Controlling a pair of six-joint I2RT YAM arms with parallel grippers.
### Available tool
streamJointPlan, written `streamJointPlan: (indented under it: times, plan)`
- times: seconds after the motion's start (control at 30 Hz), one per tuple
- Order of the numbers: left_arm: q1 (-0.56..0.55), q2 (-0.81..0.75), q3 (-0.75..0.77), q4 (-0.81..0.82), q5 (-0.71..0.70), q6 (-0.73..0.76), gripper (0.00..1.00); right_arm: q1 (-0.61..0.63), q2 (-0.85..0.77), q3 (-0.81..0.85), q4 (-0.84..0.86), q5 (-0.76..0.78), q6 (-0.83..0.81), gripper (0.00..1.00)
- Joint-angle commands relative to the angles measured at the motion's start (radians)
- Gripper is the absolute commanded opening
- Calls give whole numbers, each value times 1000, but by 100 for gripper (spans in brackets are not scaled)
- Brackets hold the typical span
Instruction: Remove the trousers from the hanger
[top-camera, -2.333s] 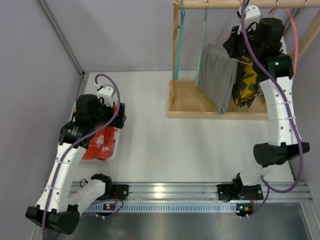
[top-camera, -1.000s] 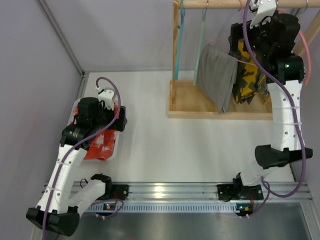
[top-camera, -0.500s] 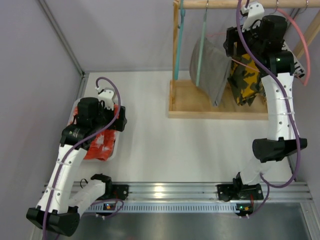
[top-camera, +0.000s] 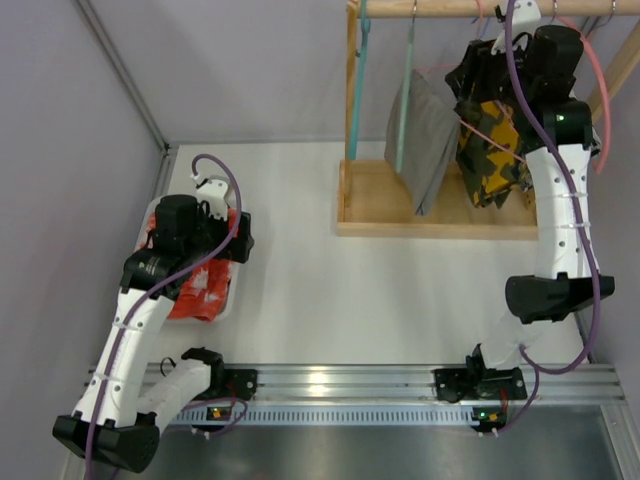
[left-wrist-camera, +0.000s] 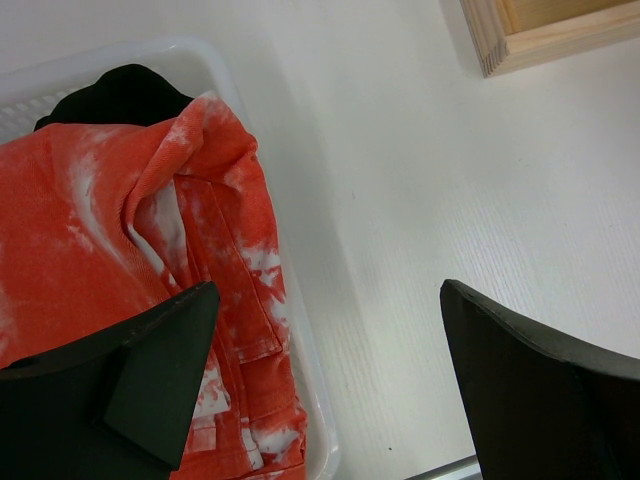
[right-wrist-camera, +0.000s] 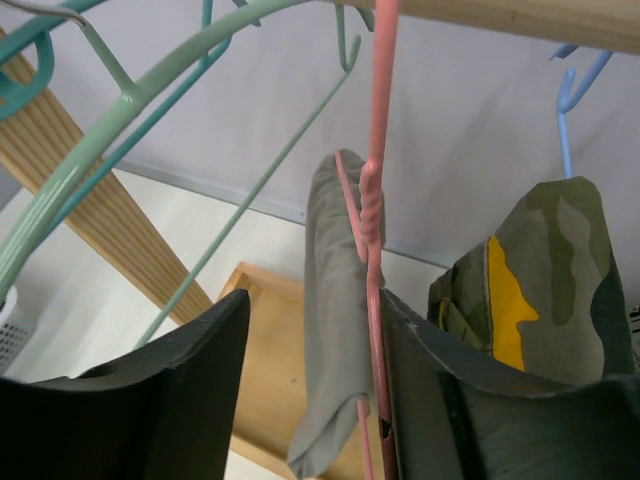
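Note:
The grey trousers (top-camera: 422, 140) hang on a pink hanger (right-wrist-camera: 375, 190) from the wooden rail (top-camera: 440, 8). The camouflage trousers (top-camera: 490, 160) hang just to their right. My right gripper (top-camera: 478, 78) is high up by the rail. In the right wrist view it (right-wrist-camera: 315, 300) is open, with the grey trousers (right-wrist-camera: 335, 330) and the pink hanger wire between its jaws, the wire close to the right finger (right-wrist-camera: 470, 410). The camouflage trousers (right-wrist-camera: 545, 270) are outside that finger. My left gripper (left-wrist-camera: 328, 290) is open and empty over the edge of a white tray (left-wrist-camera: 305, 340).
The tray holds a red-orange and white garment (left-wrist-camera: 130, 230) at the table's left (top-camera: 200, 285). The rack has a wooden base (top-camera: 385, 210) and a slanted post (right-wrist-camera: 80, 200). Teal hangers (top-camera: 405, 60) hang left of the grey trousers; a blue hook (right-wrist-camera: 565, 110) holds the camouflage pair.
My right gripper stayed up by the rail, shifting only a little. The grey trousers swung left and now hang edge-on. The left arm moved a little early on, then stayed still.

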Motion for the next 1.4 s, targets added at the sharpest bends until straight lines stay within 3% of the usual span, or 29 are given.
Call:
streamJointPlan:
  times: [0.0, 0.13, 0.23, 0.37, 0.63, 0.83, 1.1, 1.37]
  plan:
    - [6, 2, 2, 11, 10, -4, 99, -18, 18, 51, 76, -42, 79, 51]
    - [6, 10, 7, 11, 10, -4, 99, -24, 19, 51, 99, -65, 114, 35]
    - [6, 14, 8, 11, 11, -5, 99, -33, 12, 49, 125, -113, 177, 15]
    - [6, 13, 8, 11, 14, -8, 99, -58, -7, 47, 180, -156, 261, 1]
    - [6, 23, 17, 11, 10, -10, 98, -127, -45, 15, 364, -271, 488, 0]
    - [6, 28, 33, 16, -12, -54, 99, -130, -119, -52, 473, -256, 556, 0]
    - [6, 20, 93, 22, 83, -10, 99, -130, -203, -92, 481, -230, 521, 0]
    - [6, 28, 128, 28, 175, 9, 99, -139, -367, -317, 454, -254, 461, 0]
